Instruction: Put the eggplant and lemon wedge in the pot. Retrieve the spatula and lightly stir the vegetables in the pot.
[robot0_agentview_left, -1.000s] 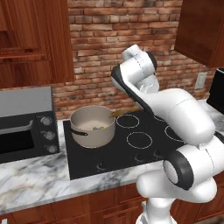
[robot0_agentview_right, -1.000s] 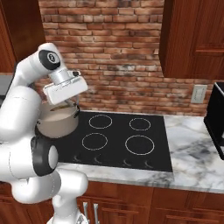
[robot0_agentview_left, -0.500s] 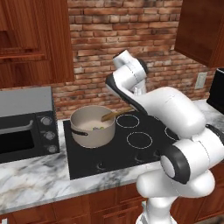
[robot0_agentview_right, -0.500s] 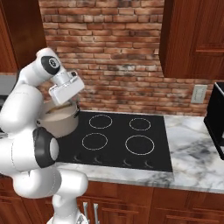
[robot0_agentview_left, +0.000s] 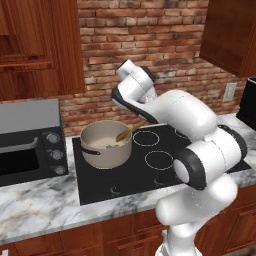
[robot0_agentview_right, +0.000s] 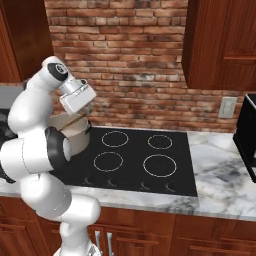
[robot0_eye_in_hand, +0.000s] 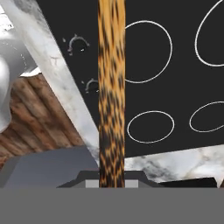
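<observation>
The beige pot (robot0_agentview_left: 102, 150) stands on the rear left burner of the black cooktop (robot0_agentview_left: 165, 175), its dark handle toward the front left. On its pale floor lie the vegetables (robot0_agentview_left: 112, 146), small yellow-green and dark bits; I cannot tell the eggplant from the lemon wedge. The wooden spatula (robot0_agentview_left: 131, 131) slants down over the right rim into the pot. My gripper (robot0_agentview_left: 145, 121) is shut on its handle end, just right of and above the pot. From the right, the pot (robot0_agentview_right: 79, 136) is half hidden by my arm, with the spatula (robot0_agentview_right: 75, 120) and gripper (robot0_agentview_right: 83, 113) above it. The handle (robot0_eye_in_hand: 111, 87) runs straight up from my gripper (robot0_eye_in_hand: 111, 180).
A grey toaster oven (robot0_agentview_left: 27, 140) stands on the marble counter (robot0_agentview_left: 45, 210) left of the pot. A brick wall rises close behind the cooktop, with wooden cabinets overhead. A black appliance (robot0_agentview_right: 248, 140) sits at the counter's far right. The other burners (robot0_agentview_right: 159, 165) are bare.
My hand has swung left toward the pot with the spatula still gripped, and the spatula's head has shifted inside the pot. The pot itself has stayed put.
</observation>
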